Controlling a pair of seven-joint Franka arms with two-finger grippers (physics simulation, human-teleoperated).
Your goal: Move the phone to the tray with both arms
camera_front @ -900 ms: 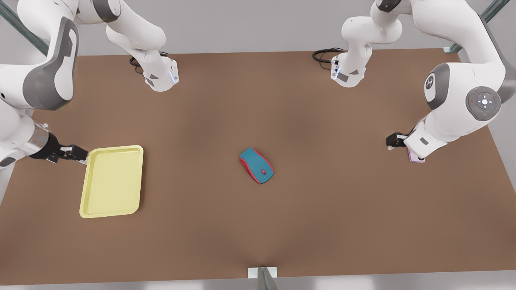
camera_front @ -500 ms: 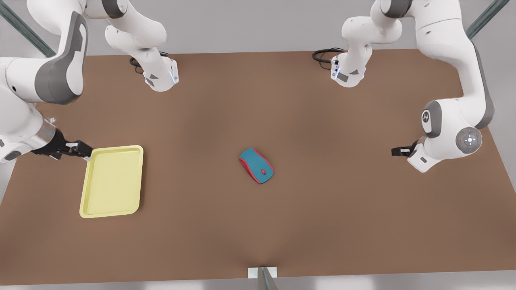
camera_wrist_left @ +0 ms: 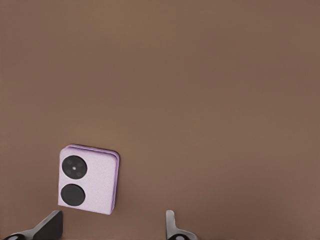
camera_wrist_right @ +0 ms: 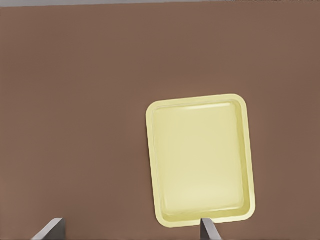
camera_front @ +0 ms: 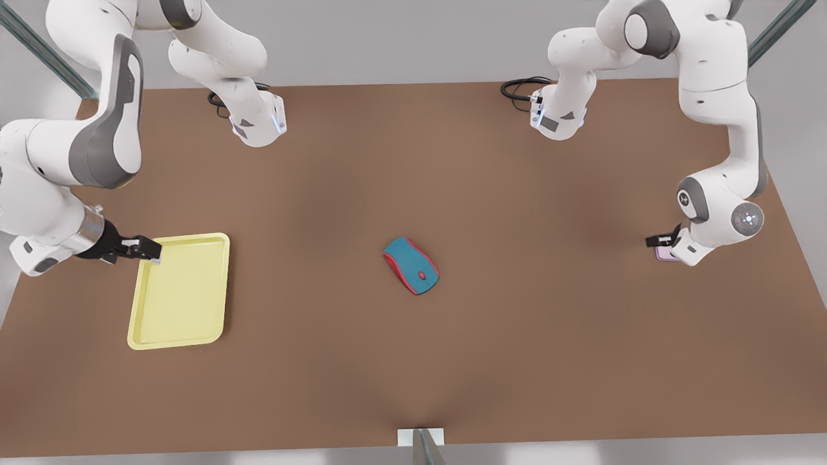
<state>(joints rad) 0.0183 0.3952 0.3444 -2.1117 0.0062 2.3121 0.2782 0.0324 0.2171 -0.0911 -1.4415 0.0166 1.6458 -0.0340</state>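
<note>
The pale lilac phone (camera_wrist_left: 89, 180) lies flat on the brown table with two dark round lenses facing up. In the front view a sliver of the phone (camera_front: 665, 254) shows near the front view's right edge, under the arm's wrist. My left gripper (camera_front: 660, 241) hovers over it, open, and the phone sits just ahead of the open left gripper (camera_wrist_left: 110, 232), nearer one finger. The pale yellow tray (camera_front: 181, 290) lies at the front view's left. My right gripper (camera_front: 146, 248) hangs open above its far corner, looking down on the tray (camera_wrist_right: 200, 160).
A teal-and-red computer mouse (camera_front: 411, 265) rests at the middle of the table (camera_front: 517, 361). Both arm bases and black cables stand along the far edge. A metal post rises at the near edge. The phone lies well in from the table's edge at the front view's right.
The left arm has sunk and its gripper slid toward the front view's right, over the phone. The right gripper moved rightward onto the tray's corner. Phone, tray and mouse stayed put.
</note>
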